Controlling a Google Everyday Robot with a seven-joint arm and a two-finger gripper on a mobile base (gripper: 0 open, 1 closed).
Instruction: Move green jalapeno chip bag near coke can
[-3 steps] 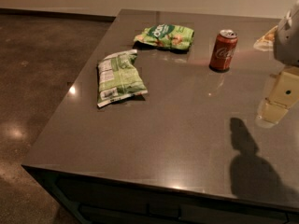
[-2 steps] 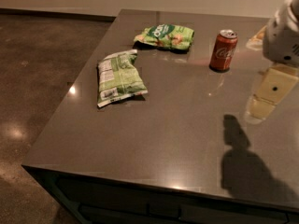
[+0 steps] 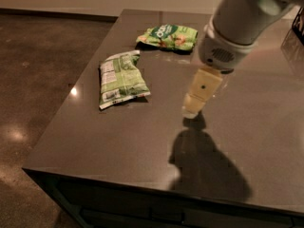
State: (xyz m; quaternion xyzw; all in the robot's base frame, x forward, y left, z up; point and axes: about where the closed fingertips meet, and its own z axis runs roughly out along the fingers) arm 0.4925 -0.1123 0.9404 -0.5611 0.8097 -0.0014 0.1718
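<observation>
The green jalapeno chip bag (image 3: 121, 78) lies flat on the left part of the dark table (image 3: 142, 141), its white label panel facing up. My gripper (image 3: 193, 107) hangs from the arm's wide white and grey wrist (image 3: 237, 23), low over the middle of the table. It is to the right of the bag and apart from it. Its shadow falls on the table just in front of it. The coke can does not show; the arm covers the spot at the back right of the table.
A second green bag (image 3: 167, 36) with a dark green logo patch lies at the back of the table, beyond the chip bag. The table's left edge and front edge drop to a brown speckled floor (image 3: 33, 80). A dark object (image 3: 300, 25) shows at the far right edge.
The arm has swung left from the right edge to over the middle of the table, nearer the chip bag, and now hides the coke can. The view is unchanged. Both bags lie unmoved.
</observation>
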